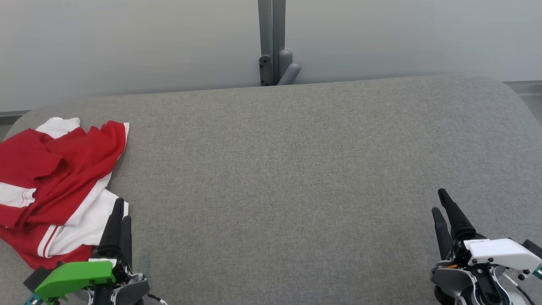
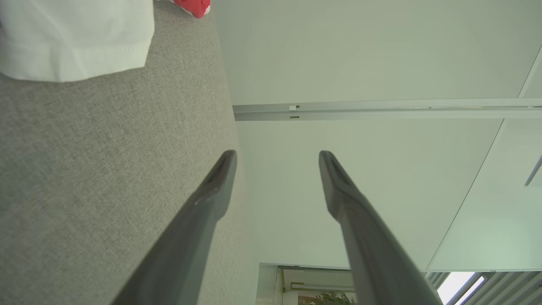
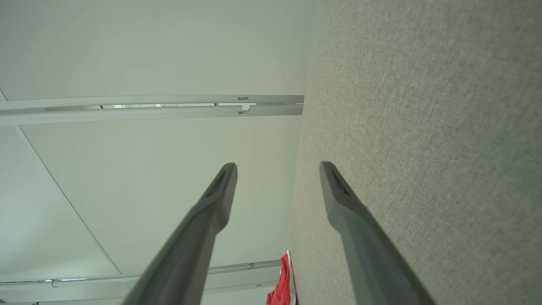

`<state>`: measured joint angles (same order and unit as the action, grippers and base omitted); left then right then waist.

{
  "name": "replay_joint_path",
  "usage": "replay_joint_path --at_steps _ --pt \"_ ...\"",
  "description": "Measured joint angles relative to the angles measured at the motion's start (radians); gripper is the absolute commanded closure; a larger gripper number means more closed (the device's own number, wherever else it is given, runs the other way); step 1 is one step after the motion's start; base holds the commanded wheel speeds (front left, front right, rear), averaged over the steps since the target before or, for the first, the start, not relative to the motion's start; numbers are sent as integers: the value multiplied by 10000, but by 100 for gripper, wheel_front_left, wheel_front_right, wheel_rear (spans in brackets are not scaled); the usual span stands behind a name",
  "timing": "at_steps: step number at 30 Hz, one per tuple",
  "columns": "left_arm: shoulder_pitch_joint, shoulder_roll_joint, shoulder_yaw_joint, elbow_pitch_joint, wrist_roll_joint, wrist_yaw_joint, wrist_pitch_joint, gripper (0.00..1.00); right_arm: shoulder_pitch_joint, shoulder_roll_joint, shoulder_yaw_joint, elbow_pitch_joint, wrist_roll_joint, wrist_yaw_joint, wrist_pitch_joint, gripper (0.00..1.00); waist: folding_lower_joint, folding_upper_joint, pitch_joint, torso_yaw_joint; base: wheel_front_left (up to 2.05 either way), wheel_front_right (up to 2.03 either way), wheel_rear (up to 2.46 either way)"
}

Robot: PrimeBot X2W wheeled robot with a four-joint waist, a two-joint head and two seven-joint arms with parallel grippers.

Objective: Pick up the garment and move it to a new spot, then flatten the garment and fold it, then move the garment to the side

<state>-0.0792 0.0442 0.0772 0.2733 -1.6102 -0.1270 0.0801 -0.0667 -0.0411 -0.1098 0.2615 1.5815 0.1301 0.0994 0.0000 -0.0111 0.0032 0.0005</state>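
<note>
The garment (image 1: 55, 186), a red piece with white panels and thin white stripes, lies crumpled in a loose heap at about 9 o'clock in the head view. It sits on the far left end of the grey fabric-covered counter (image 1: 279, 169), and its folds overlap with a white hem turned out toward the middle. It is not flattened or folded, and nothing grips it.

The left pincer (image 1: 123, 209), under its green housing (image 1: 74, 275), sits at about 7 o'clock. Its two dark fingers point up toward 12 o'clock, and in the head view their tips overlap the garment's lower white edge. In the left wrist view the fingers (image 2: 203, 212) stand spread apart with nothing between them. There the white hem lies off at about 10 o'clock, with a strip of bare grey cloth between it and the nearer fingertip.

The right pincer (image 1: 438, 201), with a white housing (image 1: 499, 250), rests at about 5 o'clock, well apart from the garment across the bare middle of the counter. It is open as well. In the right wrist view its fingers are parted over the grey surface and hold nothing, and a sliver of red cloth shows at about 6 o'clock.

Behind the counter, at 12 o'clock in the head view, a grey post (image 1: 272, 42) stands against a pale wall (image 1: 127, 42).
</note>
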Motion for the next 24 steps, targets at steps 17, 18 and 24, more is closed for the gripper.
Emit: replay_joint_path --at_steps 17,18,24 --pt "87 31 -416 -176 3547 215 -771 0 156 -31 416 -849 -4600 2 -800 0 0 0 8 41 0 0 0" --pt "95 31 -431 -176 3768 215 -817 0 181 -31 447 -869 -4819 2 -851 0 0 0 8 42 0 0 0" --pt "136 29 -443 -215 4800 215 -1035 0 198 -31 600 -959 -5921 2 -1099 0 0 1 2 41 0 0 0"
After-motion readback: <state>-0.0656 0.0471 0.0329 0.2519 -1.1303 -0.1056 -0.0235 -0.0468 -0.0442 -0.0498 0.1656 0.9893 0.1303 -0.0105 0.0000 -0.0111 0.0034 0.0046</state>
